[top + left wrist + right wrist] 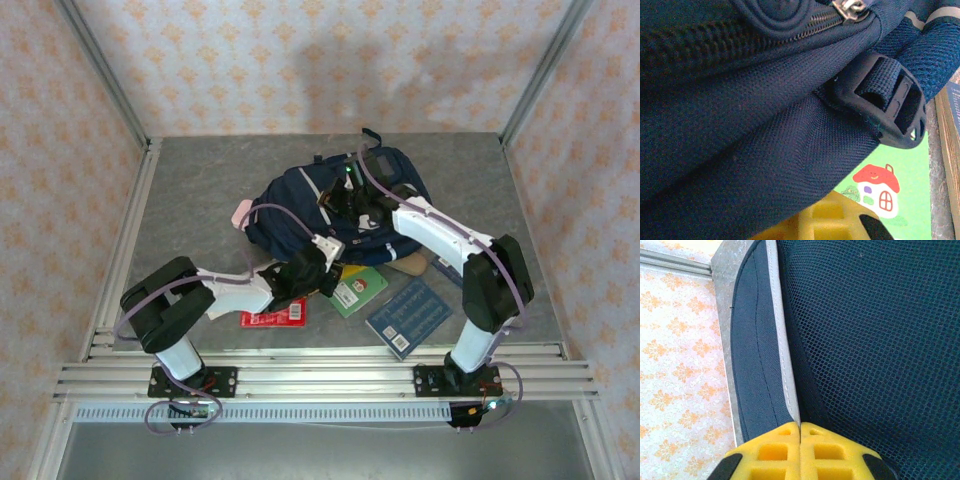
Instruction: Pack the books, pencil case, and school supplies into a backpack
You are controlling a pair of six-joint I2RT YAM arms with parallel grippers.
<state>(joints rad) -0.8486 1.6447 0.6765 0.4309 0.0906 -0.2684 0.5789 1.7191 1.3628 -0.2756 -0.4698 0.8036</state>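
1. Left gripper [305, 271] is reaching low, claw pinched tight against the backpack [290, 205], at its 6 o'clock.
2. Right gripper [800, 429] is bending over it, fingers pressed together by the grey stripe [782, 340].
3. Green book [360, 290] and blue book [410, 315] are lying at its 5 o'clock.

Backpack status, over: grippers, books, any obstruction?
Right gripper shut on backpack edge. Left gripper shut at its fabric, hold unclear. Green book, blue book, red packet outside. Nearby zipper looks closed.
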